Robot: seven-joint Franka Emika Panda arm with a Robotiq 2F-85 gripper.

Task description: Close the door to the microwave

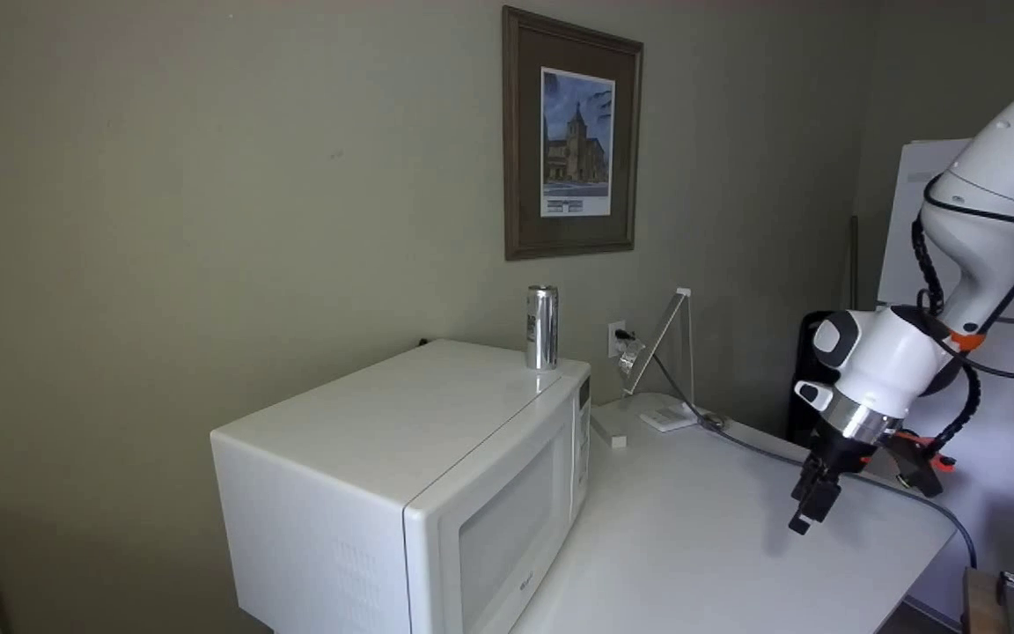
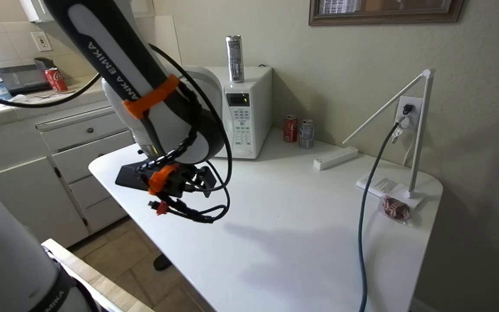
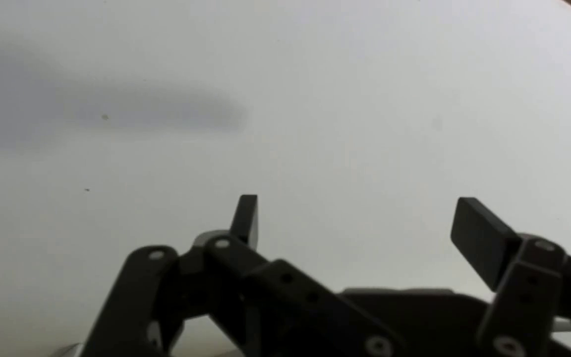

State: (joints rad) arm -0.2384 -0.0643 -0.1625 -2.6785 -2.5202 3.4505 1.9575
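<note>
We see the white microwave [image 1: 366, 475] standing on the desk [image 1: 692, 546] near the wall [image 1: 296, 220] in both exterior views. Its door [image 1: 433, 563], with a greyish window [image 1: 511, 528], lies flush along the front, only a thin line showing along its top edge. A silver can [image 1: 542, 328] stands upright on top of the microwave, close to the front edge. The end effector [image 3: 357, 213] has its fingers [image 3: 244, 218] spread wide apart and holds nothing; in the wrist view we look between them straight onto the desk. In an exterior view the arm [image 1: 877, 359] reaches in from the right edge, and the end effector points down above the desk, well apart from the door. In an exterior view the arm hides most of the door from us, while the keypad [image 2: 242, 126] and the dark display [image 2: 238, 99] show beside it. Next to the microwave we see a red can [image 2: 290, 128] and a grey can [image 2: 306, 134] just beside each other, then a small white bar [image 2: 336, 158] and a lamp [image 2: 419, 130] with a clear bag [image 2: 396, 209] by its base. A cable [image 2: 363, 216] runs from the outlet [image 2: 405, 100] down across the desk, and a framed picture [image 1: 573, 141] hangs on the wall above.
</note>
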